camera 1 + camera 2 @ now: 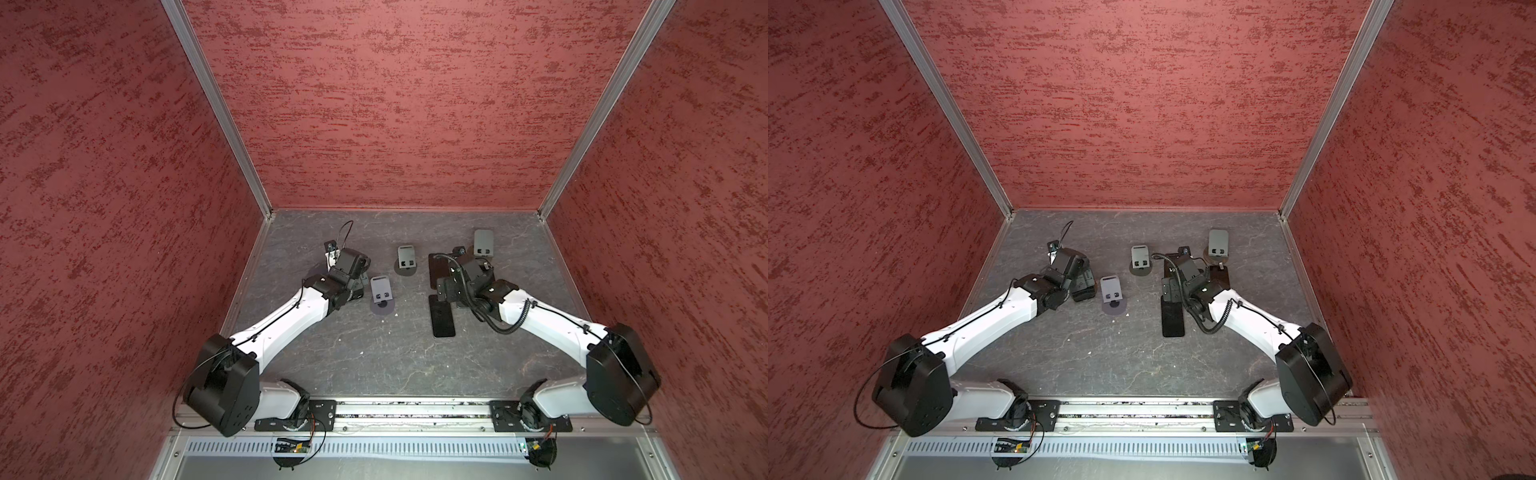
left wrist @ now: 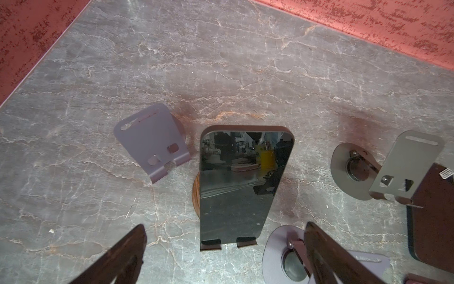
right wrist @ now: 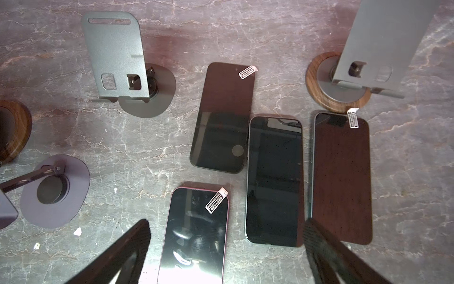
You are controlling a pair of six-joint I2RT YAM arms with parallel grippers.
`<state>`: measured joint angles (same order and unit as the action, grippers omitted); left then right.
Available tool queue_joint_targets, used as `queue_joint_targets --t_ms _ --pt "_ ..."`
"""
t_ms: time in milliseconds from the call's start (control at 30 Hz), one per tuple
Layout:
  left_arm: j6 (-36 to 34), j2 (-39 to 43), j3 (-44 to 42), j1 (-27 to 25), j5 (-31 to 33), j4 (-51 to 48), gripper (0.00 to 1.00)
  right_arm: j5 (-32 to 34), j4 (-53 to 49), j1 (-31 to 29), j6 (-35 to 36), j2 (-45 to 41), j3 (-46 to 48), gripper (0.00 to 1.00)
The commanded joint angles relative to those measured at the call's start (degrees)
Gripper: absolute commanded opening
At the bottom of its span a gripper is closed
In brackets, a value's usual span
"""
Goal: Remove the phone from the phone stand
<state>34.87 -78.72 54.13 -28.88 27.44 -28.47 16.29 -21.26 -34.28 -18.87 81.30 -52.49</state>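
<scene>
A black phone (image 2: 245,184) leans upright in a phone stand whose two front lips (image 2: 211,244) hold its bottom edge. The stand's round wooden base (image 2: 195,196) shows beside the phone. My left gripper (image 2: 226,225) is open just short of the phone, its fingers (image 2: 122,258) spread wider than the phone and apart from it. In both top views the left gripper (image 1: 356,286) (image 1: 1082,286) covers most of this stand. My right gripper (image 3: 226,223) is open above phones lying flat, holding nothing; in a top view it sits at centre right (image 1: 453,286).
Several phones lie flat on the grey table, among them a pink-edged phone (image 3: 196,233) and a long black phone (image 1: 442,318). Empty stands: purple (image 1: 380,291), grey (image 1: 406,257), grey on a wooden base (image 1: 483,243), and lavender (image 2: 152,145). Red walls enclose the table.
</scene>
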Motion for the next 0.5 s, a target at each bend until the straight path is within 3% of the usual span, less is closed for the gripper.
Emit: queue_joint_targets --t_ms 0,467 --pt "-0.84 -2.19 1.58 0.23 0.3 1.47 1.0 1.5 1.56 0.27 0.55 -0.88 0.94 0.99" --pt "-2.06 -8.97 2.38 1.29 0.07 4.72 1.0 0.93 1.55 0.53 1.84 0.78 1.16 0.99"
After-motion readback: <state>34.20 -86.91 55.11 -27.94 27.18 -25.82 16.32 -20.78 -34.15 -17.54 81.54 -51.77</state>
